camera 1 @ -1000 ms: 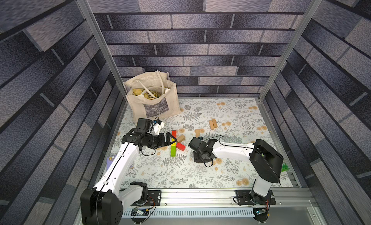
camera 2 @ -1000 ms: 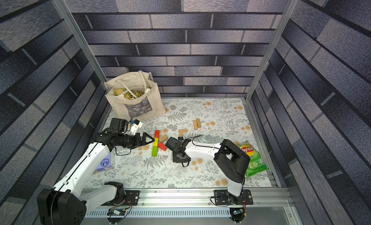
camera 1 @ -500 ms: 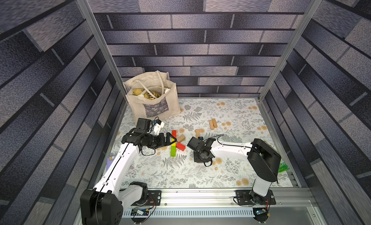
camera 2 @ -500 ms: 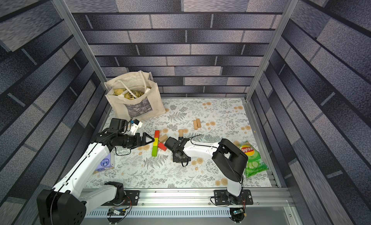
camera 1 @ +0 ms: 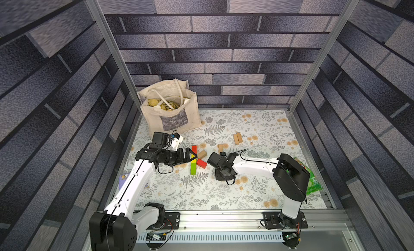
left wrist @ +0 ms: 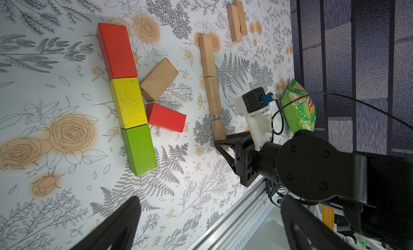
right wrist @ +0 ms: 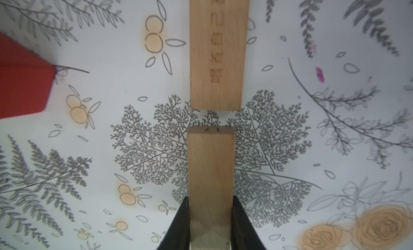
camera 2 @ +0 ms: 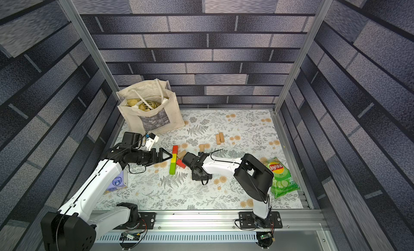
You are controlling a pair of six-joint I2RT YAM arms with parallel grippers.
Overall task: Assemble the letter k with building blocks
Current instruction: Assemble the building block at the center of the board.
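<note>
A red (left wrist: 116,52), a yellow (left wrist: 128,102) and a green (left wrist: 139,148) building block lie end to end in a straight line. A plain block (left wrist: 158,78) and a second red block (left wrist: 166,117) slant off the yellow one. My right gripper (right wrist: 211,202) is shut on a plain wooden bar (right wrist: 211,170), low over the mat. A short gap separates it from another plain bar (right wrist: 218,50) in line with it. In a top view the right gripper (camera 1: 219,173) sits right of the coloured blocks. My left gripper (camera 1: 193,156) hovers open beside the yellow block, empty.
Two more plain bars (camera 1: 237,138) lie side by side further back. A cloth tote bag (camera 1: 172,110) stands at the back left, and a green crisp packet (camera 2: 281,178) lies at the right edge. A small purple box (camera 2: 116,182) lies under the left arm. A metal rail (camera 1: 224,218) runs along the front.
My right gripper has shifted slightly left with the plain bar in it. The left arm has not moved.
</note>
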